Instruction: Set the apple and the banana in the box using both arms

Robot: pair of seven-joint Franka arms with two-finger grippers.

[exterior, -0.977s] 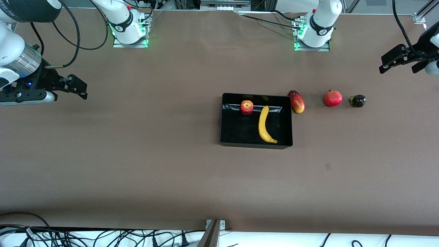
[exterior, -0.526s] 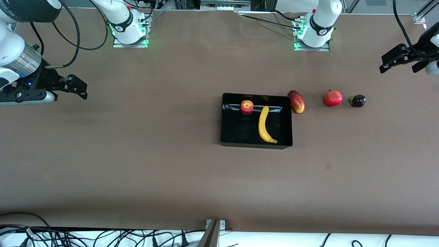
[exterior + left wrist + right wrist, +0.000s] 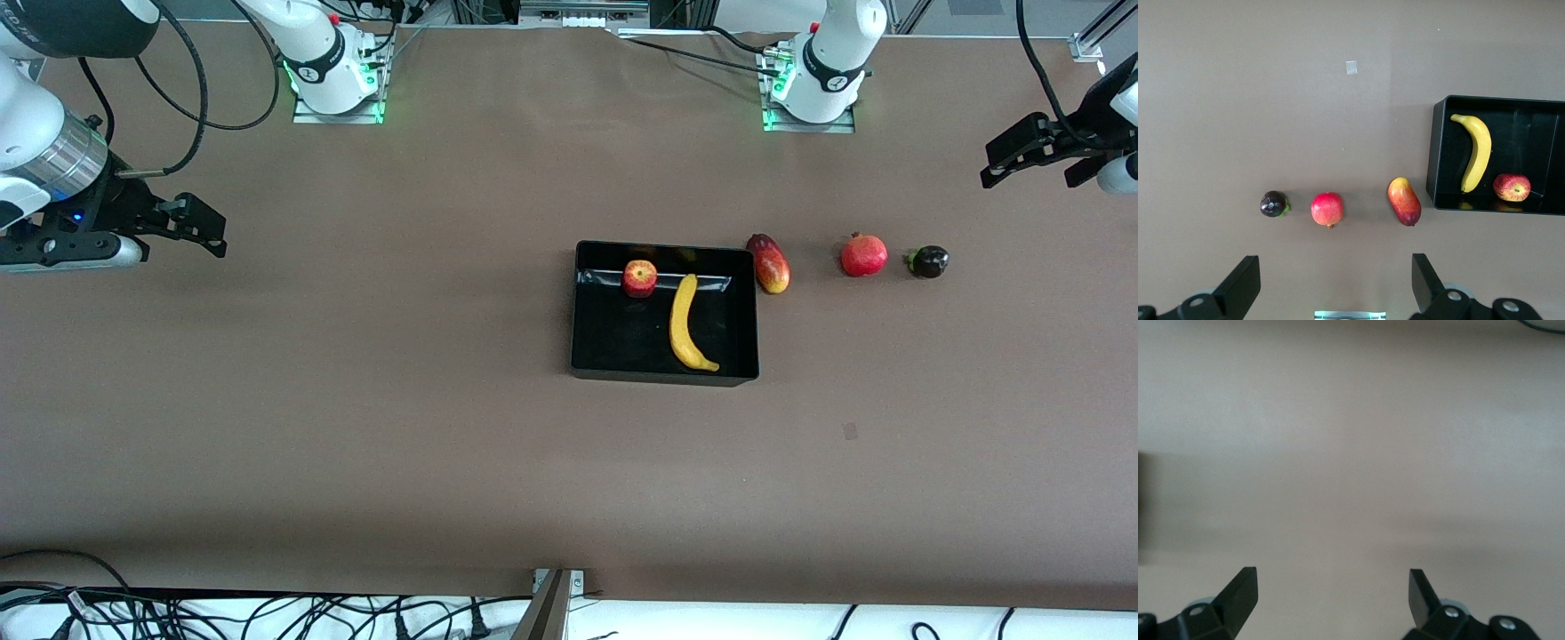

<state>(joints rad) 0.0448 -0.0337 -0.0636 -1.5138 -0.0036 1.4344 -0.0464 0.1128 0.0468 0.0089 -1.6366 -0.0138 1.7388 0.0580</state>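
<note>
left gripper (image 3: 1009, 164) jaws spread, arm cut off

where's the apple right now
In the front view the apple lies inside the box, against the wall farthest from the front camera, beside the banana.

Box (image 3: 665, 375): mid-table, well apart from both grippers. Contents: apple (image 3: 639, 277) at the wall nearest the robot bases; banana (image 3: 685, 324) just beside the apple, lying lengthwise toward the front camera. Outside, in a row toward the left gripper (image 3: 1031, 160): mango (image 3: 769, 263) just beside the box, pomegranate (image 3: 863, 255), mangosteen (image 3: 929, 261). Right gripper (image 3: 197, 228): over bare table (image 3: 356, 400) at its own end.
</note>
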